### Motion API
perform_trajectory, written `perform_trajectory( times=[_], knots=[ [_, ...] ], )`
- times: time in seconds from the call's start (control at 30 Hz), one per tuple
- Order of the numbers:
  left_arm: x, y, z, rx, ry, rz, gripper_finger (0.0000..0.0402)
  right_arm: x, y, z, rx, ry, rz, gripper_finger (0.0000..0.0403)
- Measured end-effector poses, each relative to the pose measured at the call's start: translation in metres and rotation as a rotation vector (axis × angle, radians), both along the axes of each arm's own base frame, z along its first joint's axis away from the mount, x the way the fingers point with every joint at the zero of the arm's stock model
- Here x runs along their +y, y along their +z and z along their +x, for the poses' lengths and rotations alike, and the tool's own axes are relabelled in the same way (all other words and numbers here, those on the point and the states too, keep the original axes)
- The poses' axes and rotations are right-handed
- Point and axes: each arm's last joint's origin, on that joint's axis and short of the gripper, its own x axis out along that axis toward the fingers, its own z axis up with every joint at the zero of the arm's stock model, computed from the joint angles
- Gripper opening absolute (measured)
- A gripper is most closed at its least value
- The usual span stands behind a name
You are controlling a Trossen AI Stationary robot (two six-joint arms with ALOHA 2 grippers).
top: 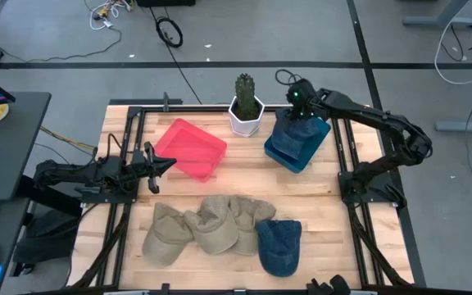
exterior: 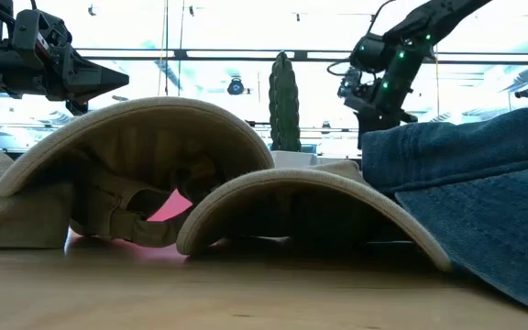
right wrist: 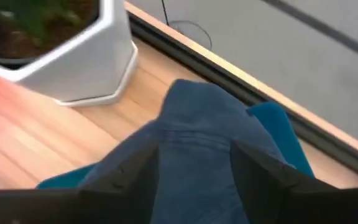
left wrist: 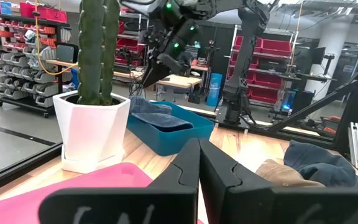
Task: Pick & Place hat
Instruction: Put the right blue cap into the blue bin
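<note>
A blue denim hat (top: pixel 300 129) sits in the blue tray (top: pixel 295 158) at the table's far right. My right gripper (top: pixel 297 108) stands over it, pointing down, half open at the hat (right wrist: pixel 194 149). Near the table's front edge lie several tan hats (top: pixel 211 225) and a second blue denim hat (top: pixel 279 246), resting on their brims and partly overlapping. My left gripper (top: pixel 170 161) is shut and holds nothing. It hovers level at the left, pointing toward the pink tray (top: pixel 188 147). My right gripper has the blue denim hat's bunched crown (right wrist: pixel 197 134) between its two fingers (right wrist: pixel 135 180), coming from above and pointing down. The denim fills the gap between them. The hat's lower part lies in the blue tray (left wrist: pixel 182 137), with one edge over the tray's rim.
A white pot with a cactus (top: pixel 246 113) stands at the far edge between the pink and blue trays, close to my right gripper. Black frame rails run along the table's left and right sides. Bare wood shows between the trays and the row of hats.
</note>
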Motion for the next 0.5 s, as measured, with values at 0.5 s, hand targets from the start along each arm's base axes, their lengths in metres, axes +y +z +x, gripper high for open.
perform_trajectory(
  times=[0.5],
  knots=[
    [0.000,0.000,0.000,0.000,0.000,0.000,0.0005,-0.029,-0.033,-0.005,0.083,-0.046,0.089,0.0224]
  ],
)
